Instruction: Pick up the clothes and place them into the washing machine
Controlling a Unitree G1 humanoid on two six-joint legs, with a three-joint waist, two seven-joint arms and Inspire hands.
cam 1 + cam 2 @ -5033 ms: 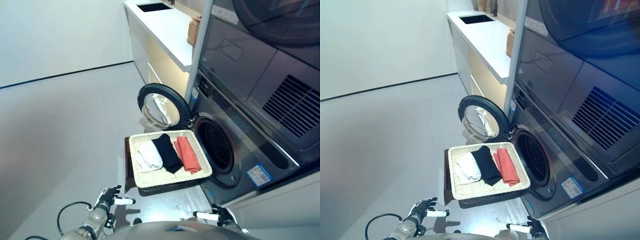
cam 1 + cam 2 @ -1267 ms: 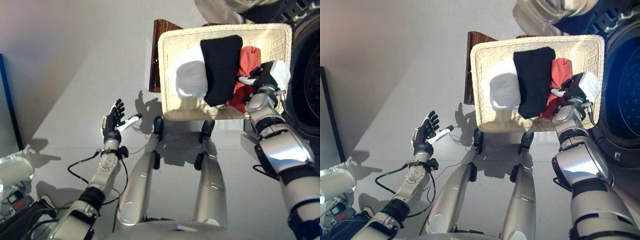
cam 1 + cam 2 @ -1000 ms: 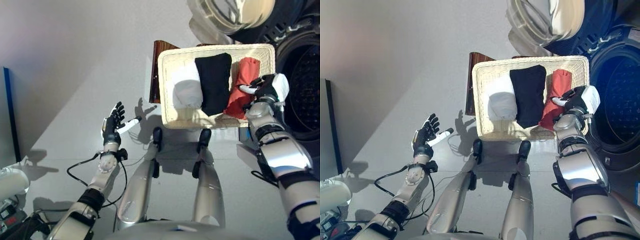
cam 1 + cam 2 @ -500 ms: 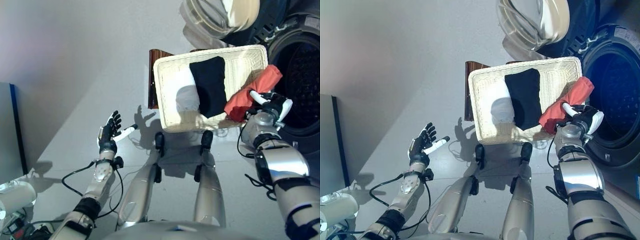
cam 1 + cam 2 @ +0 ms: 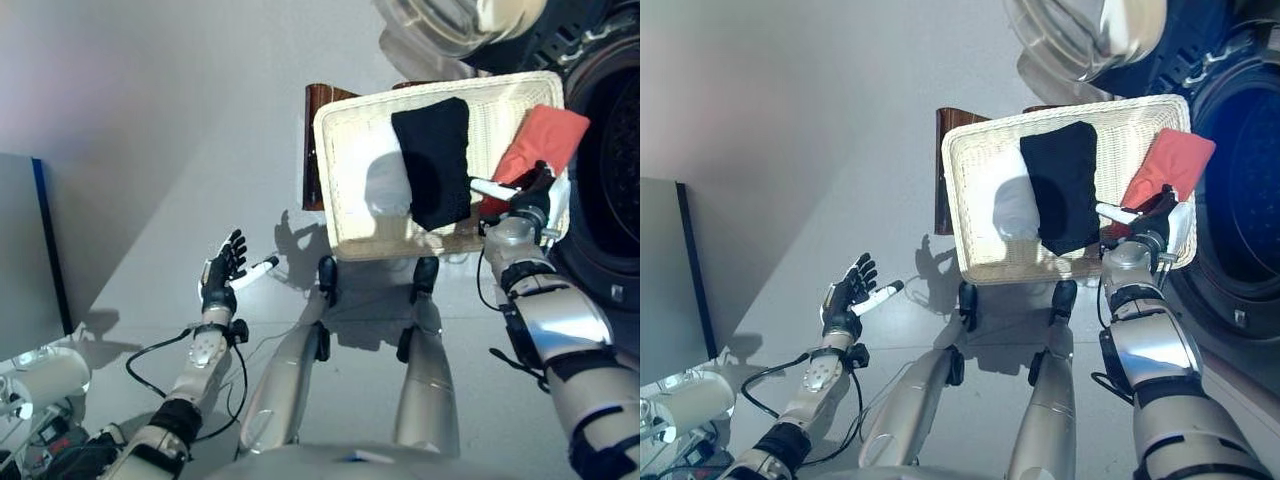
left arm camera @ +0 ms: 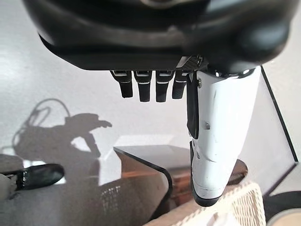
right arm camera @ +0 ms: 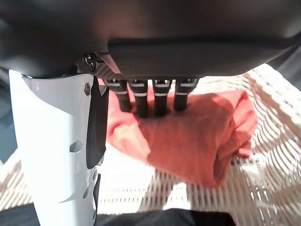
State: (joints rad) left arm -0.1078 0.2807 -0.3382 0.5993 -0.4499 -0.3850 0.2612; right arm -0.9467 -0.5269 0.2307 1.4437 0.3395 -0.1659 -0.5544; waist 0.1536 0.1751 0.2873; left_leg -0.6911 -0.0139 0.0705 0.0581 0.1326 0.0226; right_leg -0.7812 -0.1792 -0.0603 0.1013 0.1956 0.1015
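Coral-red cloth, soft and loosely folded: the red garment (image 5: 1168,165) lies against the right-hand end of the wicker basket (image 5: 970,215), nearest the washing machine drum opening (image 5: 1248,190). The right hand (image 5: 1152,228) sits at the near end of it. In the right wrist view the fingers (image 7: 143,101) hang down onto the red fabric, but whether they pinch it cannot be told; thumb extended, white-covered.

Step in hand, by my reading: taking the first garment from the basket. Next move calls for a secure grasp, then a lift over the woven rim and a carry right into the drum.

A black garment (image 5: 1063,185), a flat folded rectangle, lies mid-basket; a white garment (image 5: 1008,205), rounded bundle, beside it on the left. The basket is a pale, coarse weave, rectangular with raised walls, resting on a dark wooden stool (image 5: 944,170). The round glass door (image 5: 1090,35) stands open.

Left hand (image 5: 222,275) idle over the floor, fingers spread, empty.
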